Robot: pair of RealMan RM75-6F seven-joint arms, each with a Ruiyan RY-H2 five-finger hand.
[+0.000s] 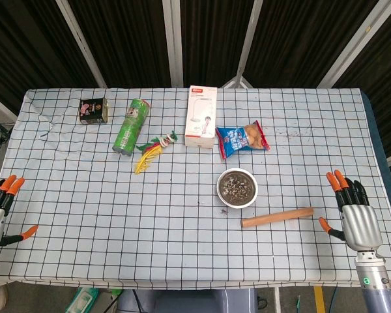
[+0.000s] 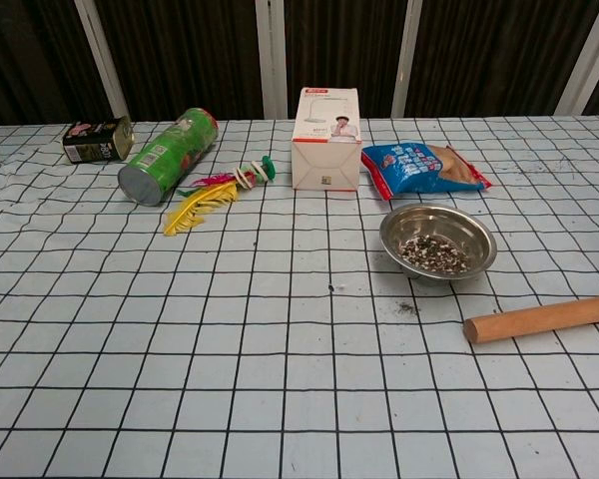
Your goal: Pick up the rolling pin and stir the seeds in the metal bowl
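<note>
Orange-tipped fingers of the right hand (image 1: pixel 357 218) are spread, holding nothing. Just beside it the rolling pin (image 1: pixel 277 217) lies on the desk, near the bowl (image 1: pixel 236 188). Better grip its near end, keeping it level.

Tin (image 1: pixel 94 110), green can (image 1: pixel 130 126) (lying), feather toy (image 1: pixel 154 150), box (image 1: pixel 201 116), snack bag (image 1: pixel 242 139).

We see the metal bowl (image 1: pixel 236 188), round and shallow, upright on the checked cloth, holding dark and pale seeds (image 2: pixel 434 254). Just beside the bowl, toward us and rightward, lies the plain wooden rolling pin (image 1: pixel 277 217), flat, untouched.
</note>
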